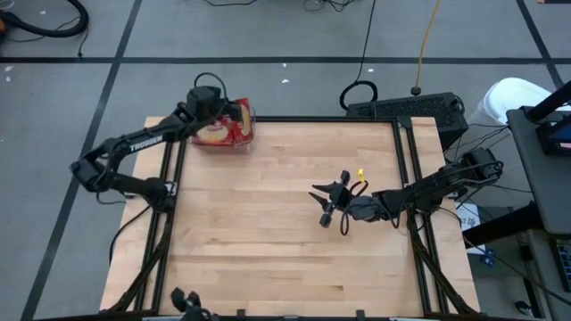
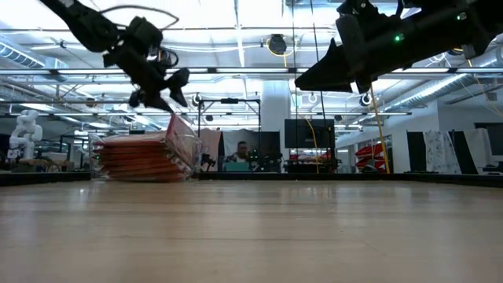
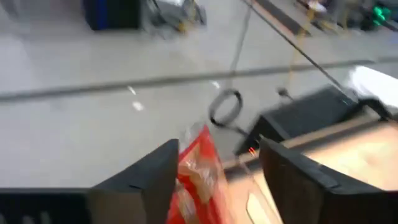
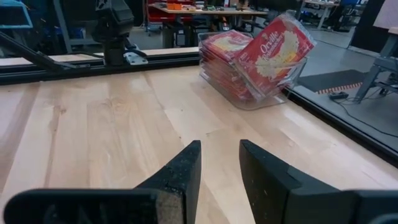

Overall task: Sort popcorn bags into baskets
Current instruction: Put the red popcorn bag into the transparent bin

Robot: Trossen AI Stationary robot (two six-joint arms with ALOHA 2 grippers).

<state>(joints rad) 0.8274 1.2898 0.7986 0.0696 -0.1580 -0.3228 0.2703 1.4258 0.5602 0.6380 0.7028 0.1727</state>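
My left hand hangs over the basket at the far left corner of the worktop. Its fingers are spread apart and pinch nothing. Right under it, one popcorn bag leans up on its edge against the basket's wall, tilted, not lying flat. I think I am at the drop-off step: the bag looks let go, but it has not settled. Next I would lift this hand clear, or nudge the bag so it lies flat on the others.

Below that bag, the rest of the popcorn bags lie in a neat stack inside the clear basket. They are red with a yellow popcorn picture.

Far from there, my right hand waits above the middle of the worktop, fingers a little apart, holding nothing. I see no loose bags left on the wood.
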